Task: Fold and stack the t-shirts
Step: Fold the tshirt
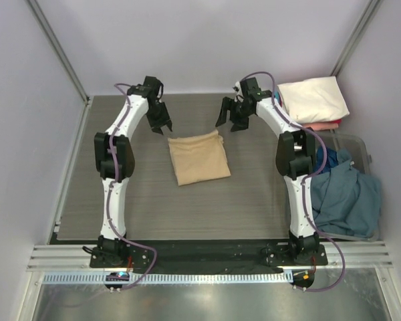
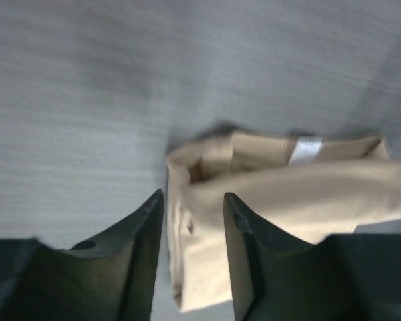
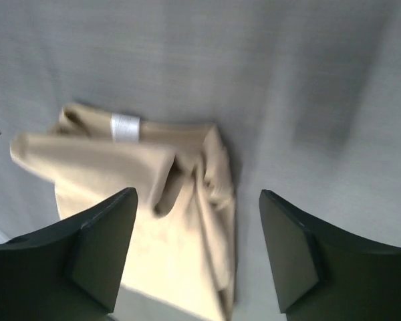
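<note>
A tan t-shirt [image 1: 198,158] lies folded into a small rectangle in the middle of the table. It shows with its white neck label in the left wrist view [image 2: 281,174] and the right wrist view [image 3: 180,221]. My left gripper [image 1: 162,119] hangs open and empty above the table, behind the shirt's far left corner [image 2: 193,197]. My right gripper [image 1: 230,115] hangs open and empty behind the shirt's far right corner [image 3: 199,197]. Neither touches the cloth.
Folded cream-white [image 1: 313,99] and pink [image 1: 321,125] shirts are stacked at the far right. A clear bin [image 1: 361,148] at the right edge holds crumpled slate-blue shirts [image 1: 341,194]. The grey wood-grain table [image 1: 147,207] has white walls behind and beside it.
</note>
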### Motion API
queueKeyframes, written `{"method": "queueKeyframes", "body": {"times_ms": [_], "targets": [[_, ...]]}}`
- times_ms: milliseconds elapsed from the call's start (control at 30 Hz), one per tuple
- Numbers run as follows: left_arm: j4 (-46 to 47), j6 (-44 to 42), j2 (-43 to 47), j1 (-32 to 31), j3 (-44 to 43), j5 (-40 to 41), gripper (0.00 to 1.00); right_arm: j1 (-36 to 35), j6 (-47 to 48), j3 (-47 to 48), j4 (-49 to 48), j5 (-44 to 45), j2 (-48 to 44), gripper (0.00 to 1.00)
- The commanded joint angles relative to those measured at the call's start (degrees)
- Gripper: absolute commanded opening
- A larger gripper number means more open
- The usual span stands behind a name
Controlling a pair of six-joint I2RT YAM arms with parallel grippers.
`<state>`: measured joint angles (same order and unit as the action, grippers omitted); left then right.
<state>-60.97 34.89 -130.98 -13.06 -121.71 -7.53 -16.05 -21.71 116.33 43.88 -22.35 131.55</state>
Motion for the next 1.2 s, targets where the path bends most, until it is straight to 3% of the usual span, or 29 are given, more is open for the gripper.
{"method": "queueKeyframes", "body": {"times_ms": [0,33,100,167,267,367,467,667,833,967,1167], "targets": [[-7.30,-2.90,-3.83,2.95,-11.24,3.92,0.46,2.95,0.01,10.63,-0.55,-0.68,3.27,0.82],[-8.54,-4.21,-4.80,2.78,-15.44,6.54,0.52,4.00,-0.34,11.71,-0.37,-1.03,3.71,0.88],[-9.26,-6.93,-2.81,1.55,-15.93,16.08,0.63,4.98,-0.43,9.89,-0.46,-0.34,1.88,0.90],[-5.59,-8.61,4.56,0.14,-6.92,19.03,0.67,4.89,0.88,5.68,-1.94,3.08,-3.63,0.90],[10.80,-6.61,16.96,-0.12,13.29,12.91,0.68,4.54,0.01,-12.71,-9.38,7.93,-14.94,0.90],[21.45,-3.53,25.91,-0.12,29.65,7.89,0.66,3.32,-1.39,-25.75,-19.66,3.73,-22.27,0.86],[27.20,-2.29,29.45,-1.09,38.99,3.75,0.63,-0.02,-1.58,-28.62,-22.34,-1.99,-25.28,0.79],[28.63,-3.25,27.54,-4.16,39.80,-1.34,0.60,-6.44,-2.36,-25.38,-22.26,-8.13,-18.01,0.65],[27.75,-2.64,21.22,-6.01,33.14,-1.26,0.58,-8.12,-4.47,-18.26,-22.52,-11.75,-10.45,0.58],[22.84,-1.59,18.74,-6.01,28.29,1.72,0.55,-7.16,-5.70,-9.41,-22.96,-12.01,-3.69,0.57],[22.30,-2.02,23.91,-5.92,31.18,5.06,0.56,-3.38,-9.39,5.54,-22.78,-10.35,6.96,0.57]]}}
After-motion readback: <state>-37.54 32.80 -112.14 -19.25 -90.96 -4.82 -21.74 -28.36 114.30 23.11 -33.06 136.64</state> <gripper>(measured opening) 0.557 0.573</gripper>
